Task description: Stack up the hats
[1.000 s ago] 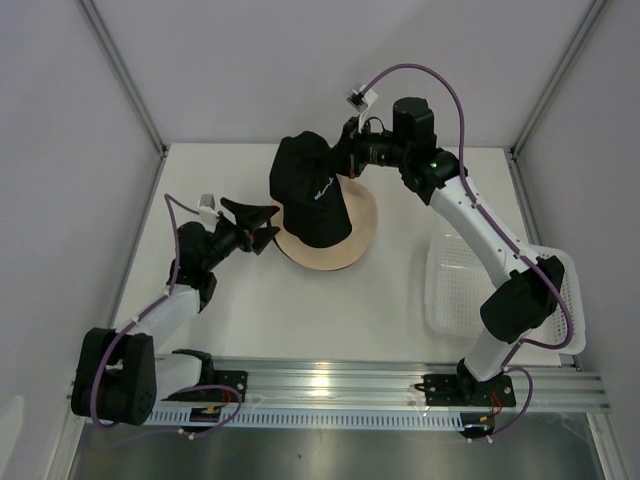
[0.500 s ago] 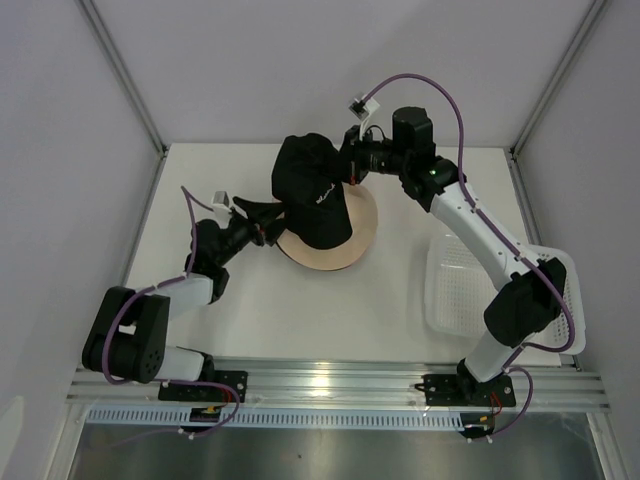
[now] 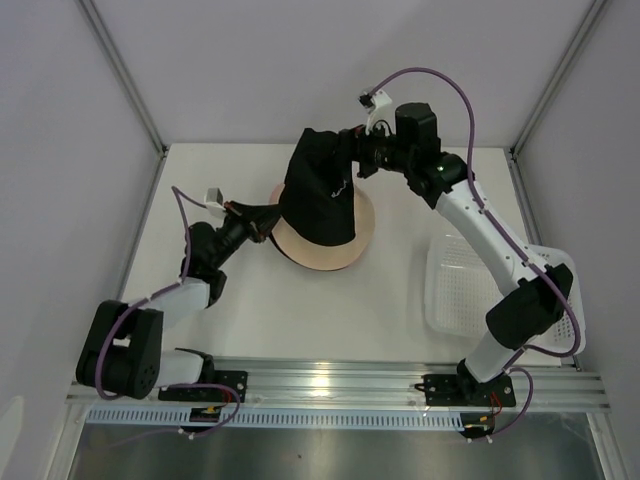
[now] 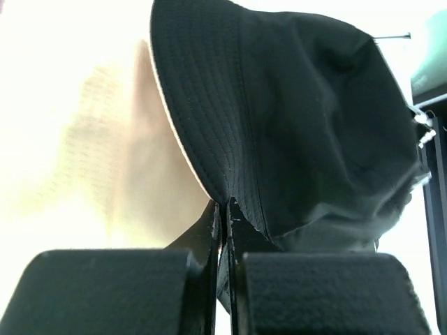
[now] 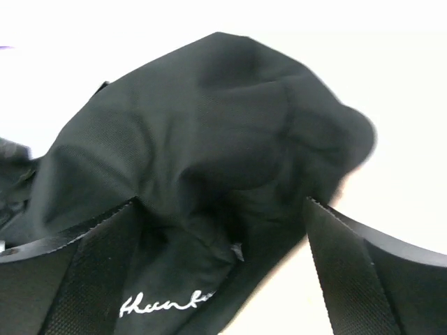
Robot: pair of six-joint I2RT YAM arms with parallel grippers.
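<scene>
Above the worktop [image 3: 250,300], my left fingers [image 4: 119,289] clamp the black hat [image 3: 320,190] at its brim; my right fingers [image 5: 77,279] straddle its crown, apart.

Wrist views overexposed, perhaps slightly blurred.

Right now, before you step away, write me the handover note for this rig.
Left gripper: shut on the black hat, pinching its brim.
Right gripper: open, a finger on either side of the black hat's crown, gripping nothing.
Hats: black hat is held bunched above the beige hat, mid-table.
Not yet done: black on beige.
Left: probably release the brim and settle the black hat flat.
</scene>
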